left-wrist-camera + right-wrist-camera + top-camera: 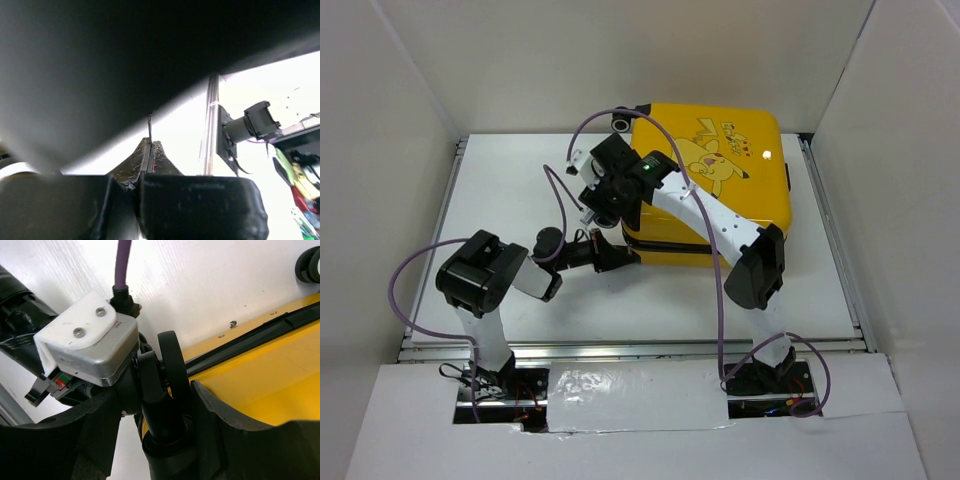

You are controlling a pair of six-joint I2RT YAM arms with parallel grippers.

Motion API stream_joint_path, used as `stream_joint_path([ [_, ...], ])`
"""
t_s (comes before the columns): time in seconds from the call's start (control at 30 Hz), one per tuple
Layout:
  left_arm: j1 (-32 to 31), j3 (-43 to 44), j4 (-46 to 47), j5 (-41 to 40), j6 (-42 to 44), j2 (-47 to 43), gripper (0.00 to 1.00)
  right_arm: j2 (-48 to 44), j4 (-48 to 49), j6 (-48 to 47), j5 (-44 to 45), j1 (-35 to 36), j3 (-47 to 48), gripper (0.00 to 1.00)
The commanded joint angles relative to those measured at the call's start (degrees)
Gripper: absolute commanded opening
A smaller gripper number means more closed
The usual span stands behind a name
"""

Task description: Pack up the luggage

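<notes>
The small bright-yellow hard-shell suitcase w/ a cartoon lid (760, 170) lies flat & shut on the white desk (500, 200), its near-left corner right by both claws. R claw (152, 390) has its jaws apart, straddling a black caster wheel (172, 365) at that corner; can't tell if the pads actually press it. L claw (150, 150), just beside the R one on the near side, has its fingers pressed together on a thin metal tab (149, 127), prob. a zip pull, tho not certain. A dark blurred surface hangs over it. Handling, as a guess: the shell is stiff & glossy, so slippery for the pads and too wide to span. It may also slide on the smooth desk rather than open. Best holds are the small hard bits near the claws: wheel, tab, and the black zip seam (260, 332) running away from the R claw. The wheel prob. swivels, so a grip there can twist. Plain white walls (410, 80) close three sides. Bare desk shows left of the claws, w/ little beyond the case on the far side.
</notes>
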Motion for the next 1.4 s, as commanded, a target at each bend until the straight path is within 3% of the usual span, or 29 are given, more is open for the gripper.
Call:
stream_joint_path([
  [0.0,-4.1,-3.1,26.6,5.6,5.2,-1.8,0.00,-0.6,14.3,7.7,14.2,-3.0,5.9,0.00],
  [0.33,-9.2,-2.8,14.8,0.4,14.9,-6.9,0.00,1.2,13.7,9.0,13.5,-2.9,5.1,0.00],
  [0.63,-17.1,-0.1,5.4,-9.8,22.3,-9.8,0.00,2.3,13.6,11.0,12.7,-2.7,5.8,0.00],
  [0.8,-18.1,-0.9,7.7,-12.6,20.9,-9.5,0.00,2.4,13.1,11.8,12.5,-2.9,6.2,0.00],
  [0.83,-18.1,-1.0,7.7,-12.6,20.8,-9.7,0.00,2.8,12.3,12.2,13.8,-2.9,8.3,0.06],
  [0.87,-18.1,-1.0,7.2,-12.6,20.6,-9.8,0.00,3.4,11.0,13.3,14.4,-2.9,10.0,0.21],
  [0.9,-18.2,-0.9,7.0,-12.8,20.5,-9.8,0.00,3.9,8.7,13.9,15.1,-3.0,11.4,0.45],
  [0.93,-18.1,-1.0,6.7,-12.9,20.5,-10.3,0.00,3.7,8.2,14.5,15.8,-2.9,11.7,0.81],
  [1.0,-18.1,-0.9,5.8,-12.9,20.5,-10.4,0.00,1.0,8.0,16.3,18.0,-3.2,10.9,0.97],
  [1.03,-18.0,-1.0,5.3,-13.2,20.1,-10.5,0.00,-1.0,7.7,17.9,19.1,-3.3,10.0,0.98],
  [1.17,-17.8,-1.4,5.8,-13.4,19.2,-10.7,0.00,-6.3,6.1,23.0,18.5,-5.1,8.7,0.95],
  [1.3,-17.7,-0.7,3.8,-13.2,19.2,-11.0,0.00,-12.8,6.6,25.6,15.5,-5.6,4.2,0.83],
  [1.33,-17.7,-0.6,3.5,-13.3,19.2,-11.2,0.00,-14.9,6.0,26.6,15.1,-5.6,3.7,0.75],
  [1.37,-17.7,-0.5,3.0,-13.5,19.2,-11.2,0.00,-15.7,5.3,27.6,16.9,-5.9,3.1,0.46],
])
